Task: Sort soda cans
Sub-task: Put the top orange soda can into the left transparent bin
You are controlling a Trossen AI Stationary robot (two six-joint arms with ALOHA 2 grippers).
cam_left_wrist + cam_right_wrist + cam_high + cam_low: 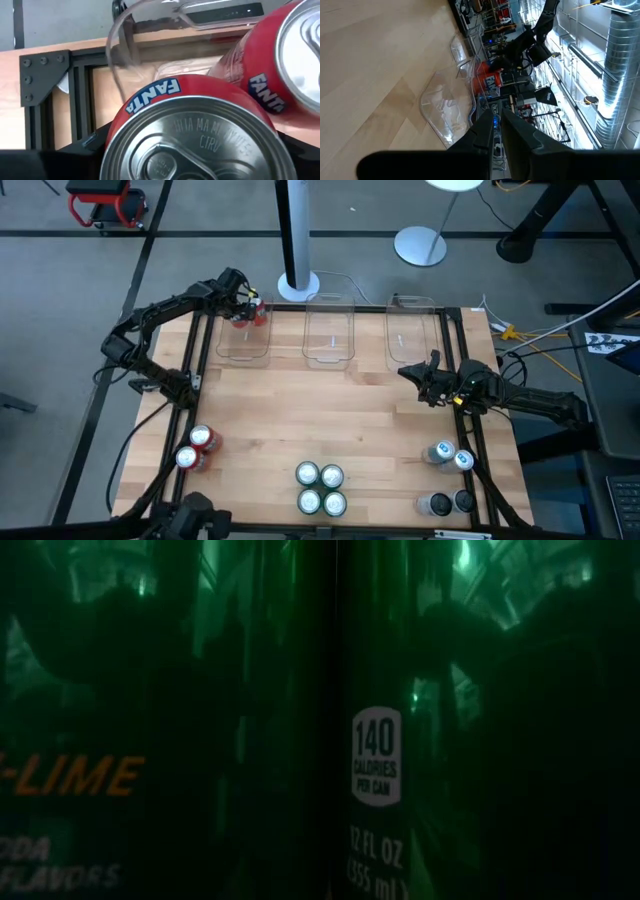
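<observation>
Soda cans, high view: we count four green [320,488] in a tight square at the near edge's middle, two red [197,448] near the left edge, and four blue or dark ones [447,477] near the right corner.
Bins, high view: we see three clear bins [329,332] in a row along the far edge of the table [330,415].
Left gripper, high view: left gripper [247,309] sits over the leftmost bin, red showing at its tip.
Right gripper, high view: right gripper [410,370] hovers near the rightmost bin, fingers together, empty.
Low view: we see only two dark green can walls [250,740] filling the frame.
Left wrist view: we count two red cans; the held can [195,132] sits between the fingers, and a second red can [280,60] lies just beside it in the bin.
Right wrist view: closed fingers [485,131] point toward the bins.
</observation>
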